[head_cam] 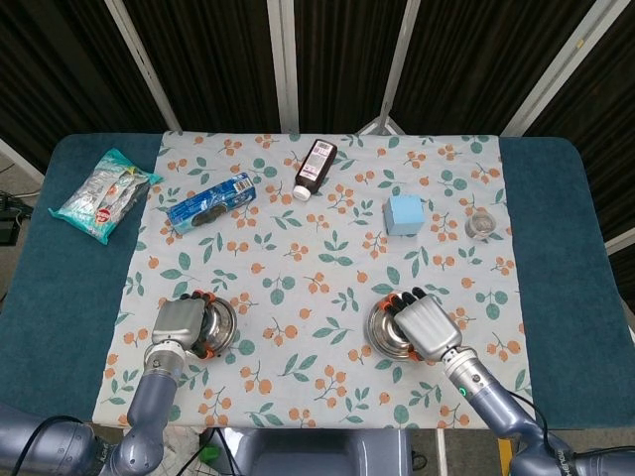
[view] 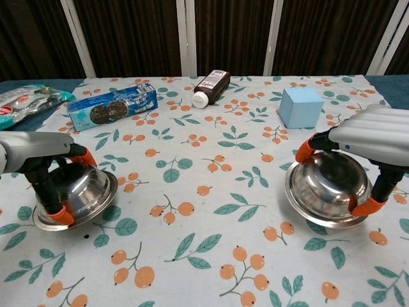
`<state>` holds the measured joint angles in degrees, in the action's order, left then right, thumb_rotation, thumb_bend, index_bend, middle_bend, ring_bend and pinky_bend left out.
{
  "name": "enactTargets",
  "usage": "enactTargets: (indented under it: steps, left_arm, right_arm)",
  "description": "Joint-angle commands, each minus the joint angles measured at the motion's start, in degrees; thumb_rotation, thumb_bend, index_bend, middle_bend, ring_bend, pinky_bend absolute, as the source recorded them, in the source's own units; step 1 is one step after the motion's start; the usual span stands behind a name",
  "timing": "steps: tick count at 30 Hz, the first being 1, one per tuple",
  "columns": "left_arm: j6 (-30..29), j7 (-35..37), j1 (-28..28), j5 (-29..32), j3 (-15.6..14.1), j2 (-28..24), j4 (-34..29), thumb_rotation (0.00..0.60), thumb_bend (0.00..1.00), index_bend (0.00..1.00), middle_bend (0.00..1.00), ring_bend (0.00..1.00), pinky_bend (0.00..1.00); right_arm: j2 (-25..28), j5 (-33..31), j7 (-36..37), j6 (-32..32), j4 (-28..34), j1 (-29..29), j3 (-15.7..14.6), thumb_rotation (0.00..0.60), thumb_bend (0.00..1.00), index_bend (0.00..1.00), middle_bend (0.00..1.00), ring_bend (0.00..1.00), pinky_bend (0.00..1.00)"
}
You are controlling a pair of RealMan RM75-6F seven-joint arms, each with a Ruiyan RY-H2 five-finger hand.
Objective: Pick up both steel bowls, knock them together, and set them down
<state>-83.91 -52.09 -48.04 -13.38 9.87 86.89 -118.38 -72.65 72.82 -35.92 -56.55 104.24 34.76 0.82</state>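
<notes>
Two steel bowls are held just above the floral cloth. The left bowl [view: 80, 195] [head_cam: 220, 324] is held low in the air at the front left, tilted slightly, and my left hand [view: 35, 160] [head_cam: 181, 324] grips it from above with orange fingertips on its rim. At the front right, the right bowl [view: 327, 188] [head_cam: 385, 330] is held tilted just above the cloth. My right hand [view: 370, 137] [head_cam: 427, 327] covers it from above and holds its rim. The bowls are far apart.
A blue cookie pack [head_cam: 209, 201], a brown bottle [head_cam: 316, 169] lying down, a light blue cube [head_cam: 405, 214] and a small glass [head_cam: 479, 225] stand further back. A snack bag [head_cam: 103, 194] lies at the far left on the blue table.
</notes>
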Motion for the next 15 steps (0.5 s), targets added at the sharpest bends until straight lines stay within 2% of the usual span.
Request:
enactTargets:
  steps: [1, 10, 15]
  left_arm:
    - [1.3, 1.9, 0.5, -2.0, 0.4, 0.3, 0.7, 0.6, 0.02, 0.26, 0.13, 0.15, 0.34]
    - [3.5, 2.8, 0.5, -4.0, -0.3, 2.1, 3.4, 0.6, 0.02, 0.24, 0.09, 0.12, 0.33]
    - [5.2, 5.6, 1.0, -7.0, 0.3, 2.9, 4.3, 0.6, 0.01, 0.22, 0.07, 0.1, 0.31]
  right_arm:
    - [-0.1, -0.1, -0.1, -0.1, -0.2, 0.1, 0.0, 0.6, 0.11, 0.45, 0.35, 0.42, 0.25]
    - [-0.7, -2.3, -0.5, -0.2, -0.7, 0.4, 0.6, 0.6, 0.11, 0.45, 0.34, 0.35, 0.23]
    - [-0.5, -3.7, -1.4, -0.2, -0.3, 0.8, 0.8, 0.6, 0.11, 0.45, 0.28, 0.24, 0.17]
